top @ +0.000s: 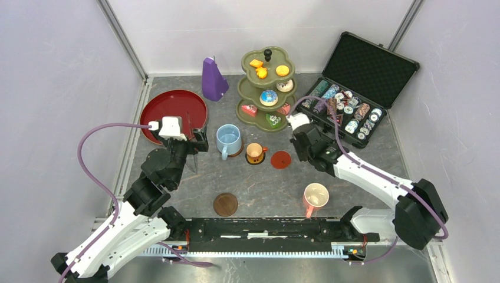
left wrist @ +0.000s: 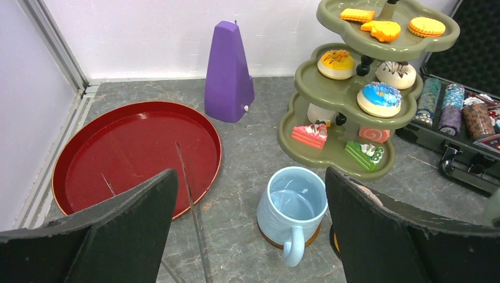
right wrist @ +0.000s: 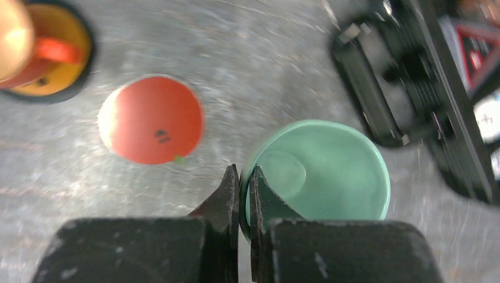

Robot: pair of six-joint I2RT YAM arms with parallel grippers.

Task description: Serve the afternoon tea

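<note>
The right pincer (right wrist: 239, 180) is clamped narrow on the near rim of the teal mug (right wrist: 330, 171), one finger inside, one outside. The wrist picture is blurred, so I cannot tell whether the mug is on the table (top: 354, 177) or off it. The red coaster (right wrist: 152, 118) lies at ten o'clock from that mug, apart from it, and the black case (top: 368, 62) is just beyond at two o'clock.

Over on the other side, the left pincer (left wrist: 250, 172) hangs wide, gripping nothing, with the blue mug (left wrist: 292, 203) just ahead of it between the fingers' line. The orange mug (top: 255, 152) stands on its own coaster at four o'clock from the blue one.

The three-tier stand (top: 278, 57), loaded with cakes (left wrist: 380, 99), holds twelve o'clock on the table. The pink mug (top: 316, 196) sits at five o'clock and the brown coaster (top: 225, 204) at seven, bare. The red tray (top: 177, 106) is at ten o'clock, with the purple pyramid (top: 213, 78) behind it.
</note>
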